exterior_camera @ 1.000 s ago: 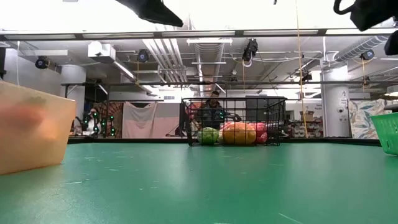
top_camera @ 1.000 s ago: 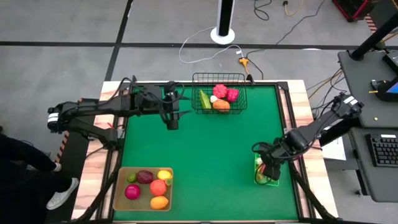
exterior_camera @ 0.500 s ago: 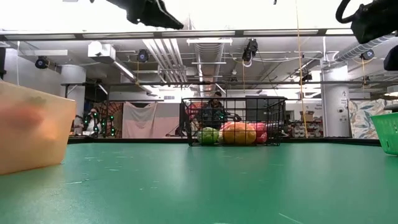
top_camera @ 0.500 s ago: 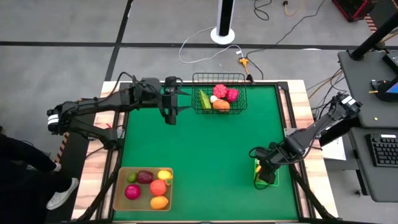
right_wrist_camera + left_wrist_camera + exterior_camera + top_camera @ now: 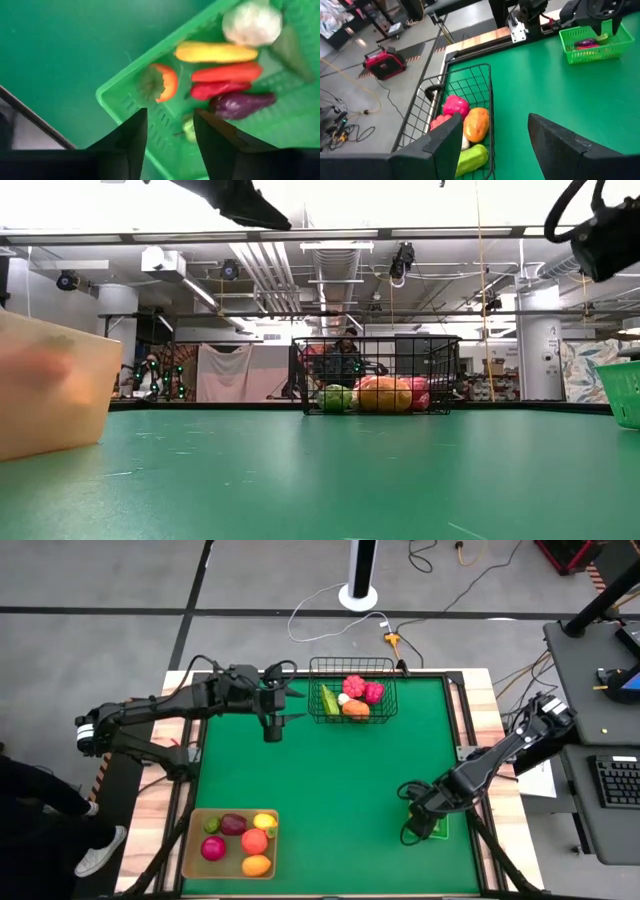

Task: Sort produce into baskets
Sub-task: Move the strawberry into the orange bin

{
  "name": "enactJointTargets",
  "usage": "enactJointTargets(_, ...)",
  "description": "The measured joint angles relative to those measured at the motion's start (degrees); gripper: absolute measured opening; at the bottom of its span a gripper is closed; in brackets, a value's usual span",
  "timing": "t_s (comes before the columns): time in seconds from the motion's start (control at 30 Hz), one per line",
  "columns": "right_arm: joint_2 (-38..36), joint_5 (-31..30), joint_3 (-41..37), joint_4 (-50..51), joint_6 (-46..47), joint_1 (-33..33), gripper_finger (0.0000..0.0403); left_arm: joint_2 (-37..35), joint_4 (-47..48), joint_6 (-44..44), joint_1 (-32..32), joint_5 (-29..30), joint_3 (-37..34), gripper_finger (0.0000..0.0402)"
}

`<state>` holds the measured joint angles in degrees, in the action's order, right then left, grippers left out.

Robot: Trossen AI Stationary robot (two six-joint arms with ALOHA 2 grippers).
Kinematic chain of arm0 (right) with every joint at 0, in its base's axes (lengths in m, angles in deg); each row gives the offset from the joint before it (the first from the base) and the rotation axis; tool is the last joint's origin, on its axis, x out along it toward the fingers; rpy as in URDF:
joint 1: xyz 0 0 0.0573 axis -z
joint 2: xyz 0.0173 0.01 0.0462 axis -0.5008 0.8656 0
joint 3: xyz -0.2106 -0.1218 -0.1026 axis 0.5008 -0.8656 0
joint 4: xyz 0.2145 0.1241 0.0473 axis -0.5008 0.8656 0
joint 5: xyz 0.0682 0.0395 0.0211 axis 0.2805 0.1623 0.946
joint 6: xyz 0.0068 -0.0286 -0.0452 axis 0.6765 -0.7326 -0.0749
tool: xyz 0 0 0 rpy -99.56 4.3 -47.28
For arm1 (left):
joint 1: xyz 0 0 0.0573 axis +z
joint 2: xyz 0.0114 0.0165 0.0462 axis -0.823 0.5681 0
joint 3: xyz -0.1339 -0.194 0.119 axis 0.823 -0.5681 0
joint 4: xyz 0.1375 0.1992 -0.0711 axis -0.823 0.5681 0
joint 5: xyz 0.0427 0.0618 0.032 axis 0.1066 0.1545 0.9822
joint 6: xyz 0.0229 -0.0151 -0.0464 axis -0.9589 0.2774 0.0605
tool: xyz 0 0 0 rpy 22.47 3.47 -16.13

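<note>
**Still sorting: both grippers empty, table bare of loose pieces**

Looking straight down, all the produce sits in containers: the wire basket (image 5: 350, 692) at the far edge holds pink, orange and green pieces, the tan tray (image 5: 230, 842) near the front left holds red, yellow, orange and purple ones, and the green bin (image 5: 438, 825) at the front right lies partly under the right gripper (image 5: 418, 822). The left gripper (image 5: 272, 712) hangs just beside the basket's left side. No loose piece shows on the green mat (image 5: 330, 790), but the sorting is still under way; the sound move, as I judge it, is to lift each arm straight up before swinging it away, so no finger catches a rim.

From table height, the basket stands mid-table, the tray's wall is at the left, the bin's corner at the right, and the left gripper is high overhead. A person sits behind the basket, in the room beyond.

Past the left wrist, the fingers (image 5: 440, 145) stand wide apart and hold nothing; the basket's rim is close below them.

Past the right wrist, the fingers (image 5: 127, 135) are likewise spread and empty, right over the bin's near wall, with a yellow piece (image 5: 215, 51), red chillies (image 5: 225, 74), a purple piece (image 5: 242, 104) and a whitish bulb (image 5: 252, 22) inside.
</note>
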<state>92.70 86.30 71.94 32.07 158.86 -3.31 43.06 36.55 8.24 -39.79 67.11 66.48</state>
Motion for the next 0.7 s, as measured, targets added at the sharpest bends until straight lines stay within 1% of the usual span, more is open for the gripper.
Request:
enactJointTargets(0.1, 0.6, 1.4, 0.0, -0.5, 4.3, 0.0, 0.0162, 0.0, 0.2, 0.3, -0.1, 0.0, -0.1, 0.0206)
enactJointTargets(0.23, 0.8, 1.3, 0.0, -0.7, 8.2, 0.0, 0.0172, 0.1, 0.3, 1.5, -0.1, 0.0, -0.2, 0.0206)
enactJointTargets(0.47, 0.9, 1.2, -0.2, -0.7, 15.5, 0.0, 0.0167, 0.1, 0.4, 2.8, 0.0, 0.0, -0.4, 0.0206)
enactJointTargets(0.7, 1.2, 0.9, -0.3, -0.6, 15.7, 0.0, 0.0157, 0.1, 0.1, 2.8, 0.0, 0.0, -0.7, 0.0206)
